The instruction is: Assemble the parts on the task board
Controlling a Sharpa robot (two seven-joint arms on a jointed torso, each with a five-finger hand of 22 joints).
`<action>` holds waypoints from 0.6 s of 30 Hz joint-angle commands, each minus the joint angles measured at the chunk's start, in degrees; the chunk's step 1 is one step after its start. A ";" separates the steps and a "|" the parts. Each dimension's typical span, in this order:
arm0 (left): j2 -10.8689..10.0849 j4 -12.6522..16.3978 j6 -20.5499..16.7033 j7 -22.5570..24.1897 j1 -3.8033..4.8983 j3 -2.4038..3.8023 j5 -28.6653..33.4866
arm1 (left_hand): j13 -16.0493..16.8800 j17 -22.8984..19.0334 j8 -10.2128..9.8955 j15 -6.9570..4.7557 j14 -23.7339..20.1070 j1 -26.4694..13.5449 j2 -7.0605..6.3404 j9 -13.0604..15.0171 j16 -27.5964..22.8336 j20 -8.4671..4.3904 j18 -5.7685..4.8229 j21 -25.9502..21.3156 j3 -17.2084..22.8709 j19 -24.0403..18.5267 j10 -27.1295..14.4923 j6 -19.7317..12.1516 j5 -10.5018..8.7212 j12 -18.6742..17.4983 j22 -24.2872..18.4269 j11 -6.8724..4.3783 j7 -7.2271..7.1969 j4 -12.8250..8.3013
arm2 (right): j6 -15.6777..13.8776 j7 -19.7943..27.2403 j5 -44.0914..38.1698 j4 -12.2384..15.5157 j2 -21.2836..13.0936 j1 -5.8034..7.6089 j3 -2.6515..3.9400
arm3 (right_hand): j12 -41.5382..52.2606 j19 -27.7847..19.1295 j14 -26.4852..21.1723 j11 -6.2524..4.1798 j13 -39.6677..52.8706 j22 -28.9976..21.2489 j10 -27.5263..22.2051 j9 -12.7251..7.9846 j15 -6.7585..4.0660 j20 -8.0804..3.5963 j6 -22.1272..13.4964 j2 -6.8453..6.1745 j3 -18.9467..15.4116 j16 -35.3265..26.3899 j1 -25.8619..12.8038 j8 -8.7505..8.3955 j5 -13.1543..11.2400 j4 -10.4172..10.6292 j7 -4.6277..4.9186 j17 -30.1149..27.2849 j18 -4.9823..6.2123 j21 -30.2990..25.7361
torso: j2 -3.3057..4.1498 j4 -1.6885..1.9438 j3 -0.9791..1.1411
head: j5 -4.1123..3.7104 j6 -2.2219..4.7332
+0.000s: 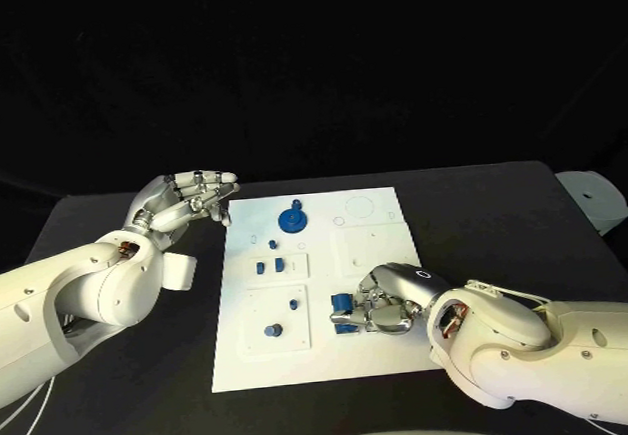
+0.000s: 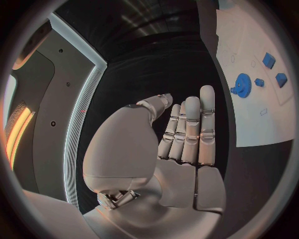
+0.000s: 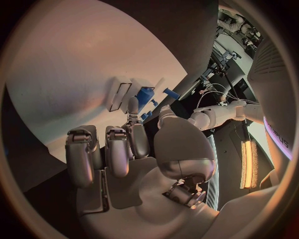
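The white task board (image 1: pixel 375 359) lies in the middle of the black table. A blue gear (image 1: pixel 294 219) stands near the middle of its far edge, with several small blue parts (image 1: pixel 268 267) in recesses nearer me. My right hand (image 1: pixel 384 304) hovers over the board's near middle, and its thumb and a finger pinch a blue part (image 1: pixel 343 304); the right wrist view shows that blue part (image 3: pixel 144 95) at the fingertips (image 3: pixel 132 106). My left hand (image 1: pixel 190 198) hovers off the board's far left corner, fingers straight and holding nothing. The left wrist view shows this left hand (image 2: pixel 187 134), the board (image 2: pixel 255 124) and the gear (image 2: pixel 241 84).
A white device (image 1: pixel 598 201) sits at the table's right edge. Bare black table (image 1: pixel 503 224) stretches right of the board and beyond it. A round blue part (image 1: pixel 273 331) stands in the board's near left recess.
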 commanded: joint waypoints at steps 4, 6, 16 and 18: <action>0.02 0.16 0.89 0.42 0.01 0.03 0.28 | 0.09 -0.07 0.29 0.03 -0.45 -0.15 0.44 -0.08 0.23 0.35 0.36 -0.20 -0.19 -0.03 -0.43 -0.26 0.27 0.20 -0.05 -0.11 -0.06 0.01 | 0.16 -0.09 -3.01 1.40 -1.31 -0.04 0.04 | -0.17 5.99 5.84 -0.21 6.62 15.05 0.81 0.09 -0.23 -0.43 -0.33 -0.13 -0.63 0.17 -0.32 0.30 -0.24 -0.07 0.10 13.57 -0.39 0.25 | -0.02 0.01 0.03 | -0.25 -0.03; 0.00 0.16 0.90 0.43 0.01 0.02 0.28 | 0.09 -0.07 0.29 0.03 -0.45 -0.15 0.44 -0.08 0.23 0.35 0.36 -0.20 -0.19 -0.03 -0.43 -0.26 0.27 0.20 -0.05 -0.11 -0.06 0.01 | 0.28 0.07 -3.03 1.91 -1.92 0.01 0.06 | -0.12 5.99 5.86 -0.22 6.68 15.05 0.85 0.13 -0.23 -0.42 -0.36 0.05 -1.00 0.20 0.46 0.38 -0.13 -0.11 0.08 13.64 -0.39 0.25 | -0.02 -0.01 0.04 | -0.28 0.03; -0.08 0.17 0.96 0.41 -0.01 -0.05 0.28 | 0.09 -0.09 0.34 0.04 -0.47 -0.21 0.52 -0.09 0.26 0.36 0.36 -0.23 -0.18 -0.04 -0.50 -0.29 0.27 0.28 -0.07 -0.10 -0.05 0.08 | 1.91 0.70 -2.38 3.17 -3.70 0.13 0.11 | 0.21 5.99 5.93 -0.33 7.17 15.05 1.12 0.13 -0.32 -0.49 -0.70 2.40 -3.54 0.34 10.47 0.78 3.48 -0.25 -0.04 13.96 -0.39 0.25 | 0.03 0.03 0.00 | -0.33 0.01; -0.07 0.17 0.97 0.41 -0.02 -0.05 0.28 | 0.09 -0.09 0.34 0.04 -0.47 -0.21 0.52 -0.09 0.26 0.36 0.36 -0.23 -0.18 -0.04 -0.50 -0.29 0.27 0.28 -0.07 -0.10 -0.05 0.08 | 2.17 0.71 -2.38 2.91 -3.57 0.13 0.11 | 0.30 5.99 5.95 -0.36 7.25 15.05 1.17 0.09 -0.33 -0.50 -0.70 2.96 -3.71 0.37 11.38 0.79 3.74 -0.25 -0.06 14.04 -0.39 0.25 | 0.02 0.07 0.00 | -0.40 0.04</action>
